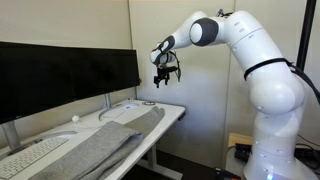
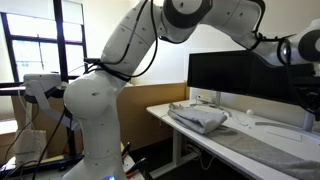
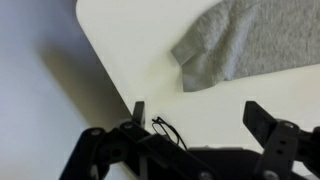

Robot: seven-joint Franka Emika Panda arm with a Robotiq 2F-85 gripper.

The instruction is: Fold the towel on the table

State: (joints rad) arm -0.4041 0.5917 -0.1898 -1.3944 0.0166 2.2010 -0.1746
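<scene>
Basically looking at a grey-brown towel (image 1: 100, 145) stretched lengthwise along the white desk (image 1: 172, 108), long axis following the desk's length, bunched end near the rounded corner. Further right, hanging well above that end: Robotiq gripper (image 1: 165, 72), jaws wide open, gripping nothing.

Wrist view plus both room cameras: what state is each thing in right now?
Grey-brown fuzzy cloth towel: lying lengthwise on the long white desk, rumpled, not held.
Robotiq gripper: open, empty, above the desk's corner.
Black monitors: screens dark.
</scene>
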